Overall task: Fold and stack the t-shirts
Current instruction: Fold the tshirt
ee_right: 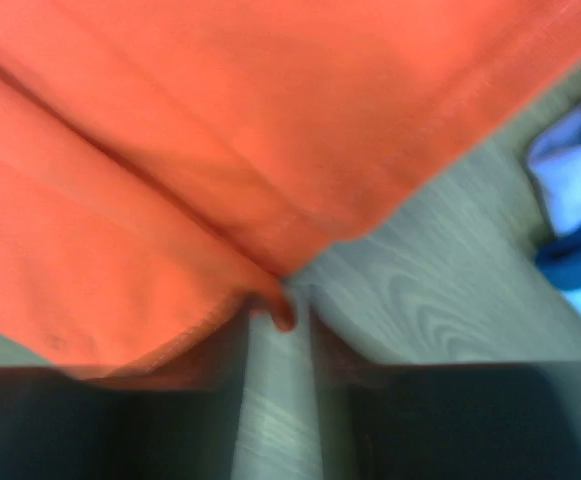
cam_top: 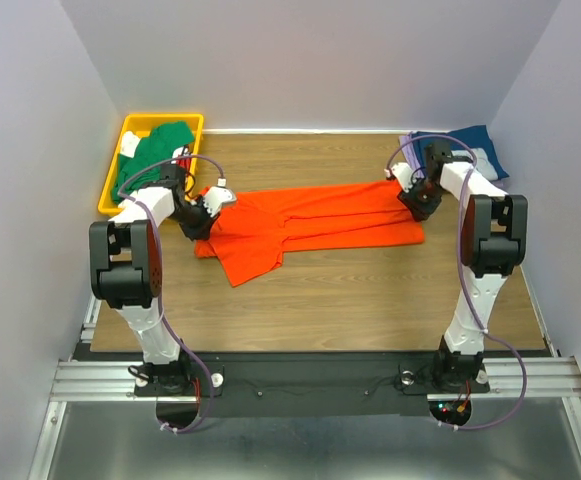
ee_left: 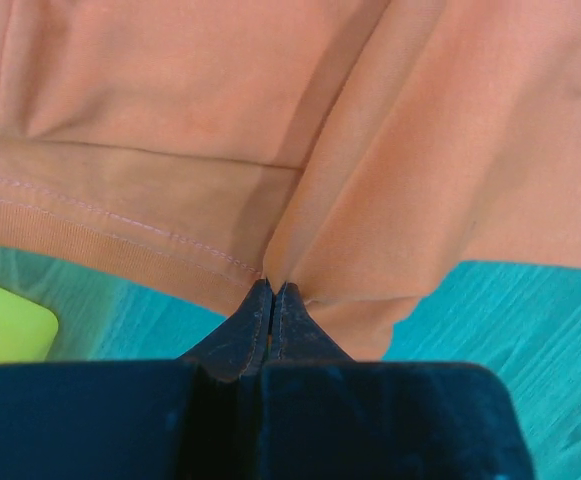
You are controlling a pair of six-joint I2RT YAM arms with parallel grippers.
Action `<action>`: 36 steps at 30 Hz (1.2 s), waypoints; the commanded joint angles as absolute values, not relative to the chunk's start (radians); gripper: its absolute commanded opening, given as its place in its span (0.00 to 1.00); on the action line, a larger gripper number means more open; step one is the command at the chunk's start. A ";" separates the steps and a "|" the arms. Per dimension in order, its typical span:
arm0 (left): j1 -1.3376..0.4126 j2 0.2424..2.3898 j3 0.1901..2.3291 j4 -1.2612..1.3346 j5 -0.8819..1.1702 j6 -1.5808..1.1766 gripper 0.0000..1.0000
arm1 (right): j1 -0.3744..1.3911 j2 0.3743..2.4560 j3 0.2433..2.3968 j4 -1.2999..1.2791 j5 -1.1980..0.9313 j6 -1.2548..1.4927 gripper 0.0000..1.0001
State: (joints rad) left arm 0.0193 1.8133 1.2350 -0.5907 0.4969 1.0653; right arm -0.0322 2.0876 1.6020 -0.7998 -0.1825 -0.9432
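— How far along?
— Early, I'd say. The orange shirt [cam_top: 310, 225] looks folded lengthwise on the table [cam_top: 370, 290], stretched between both hands. The left hand [ee_left: 273, 292] is clamped on its edge. The right hand [ee_right: 282, 305] is slightly apart, with cloth at its tips.
— And the rest?
— The green shirt [cam_top: 155, 150] is unfolded in the bin [cam_top: 111, 180] behind the left hand, and the navy shirt [cam_top: 465, 138] is beyond the right. No writing is legible.

orange t-shirt [cam_top: 315, 225] long and creased across the middle; green t-shirt [cam_top: 155, 150] far left; navy t-shirt [cam_top: 475, 140] and lavender t-shirt [cam_top: 407, 140] far right
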 commanded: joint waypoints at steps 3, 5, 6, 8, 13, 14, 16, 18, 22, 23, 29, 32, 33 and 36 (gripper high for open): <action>0.049 1.758 1.265 -0.584 0.511 1.011 0.31 | -0.037 2.037 1.661 -0.761 -0.163 -0.852 0.55; 0.064 1.697 1.264 -0.592 0.517 0.994 0.38 | -0.037 1.985 1.664 -0.761 -0.166 -0.835 0.56; 0.067 1.675 1.261 -0.591 0.528 0.988 0.39 | -0.037 1.968 1.664 -0.761 -0.172 -0.825 0.56; 0.069 1.619 1.249 -0.592 0.537 0.977 0.43 | -0.037 1.938 1.658 -0.762 -0.189 -0.786 0.55; 0.069 1.589 1.183 -0.529 0.534 0.893 0.42 | -0.031 1.878 1.586 -0.793 -0.230 -0.721 0.50; 0.069 1.594 1.177 -0.526 0.535 0.891 0.42 | -0.031 1.875 1.576 -0.808 -0.244 -0.722 0.47; 0.071 1.608 1.158 -0.511 0.541 0.867 0.40 | -0.026 1.861 1.517 -0.833 -0.276 -0.726 0.38; 0.068 1.624 1.152 -0.496 0.545 0.848 0.39 | -0.021 1.859 1.480 -0.836 -0.288 -0.724 0.34; 0.066 1.679 1.151 -0.465 0.546 0.796 0.35 | -0.006 1.894 1.450 -0.834 -0.298 -0.710 0.33; 0.064 1.689 1.147 -0.450 0.540 0.787 0.35 | -0.005 1.919 1.451 -0.836 -0.301 -0.703 0.33; 0.054 1.772 1.121 -0.428 0.479 0.765 0.33 | -0.005 2.002 1.463 -0.831 -0.275 -0.673 0.32; 0.041 1.802 1.094 -0.422 0.436 0.770 0.32 | -0.003 2.029 1.434 -0.831 -0.239 -0.681 0.32; 0.040 1.805 1.089 -0.422 0.427 0.773 0.32 | -0.003 2.032 1.424 -0.831 -0.227 -0.687 0.32; 0.040 1.807 1.060 -0.422 0.408 0.784 0.32 | -0.003 2.028 1.378 -0.822 -0.181 -0.709 0.32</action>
State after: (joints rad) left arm 0.0467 1.7939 1.1126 -0.4061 0.4580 0.7788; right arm -0.0090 1.9957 1.4410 -0.8192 -0.2523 -0.6918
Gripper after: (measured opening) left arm 0.327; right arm 0.317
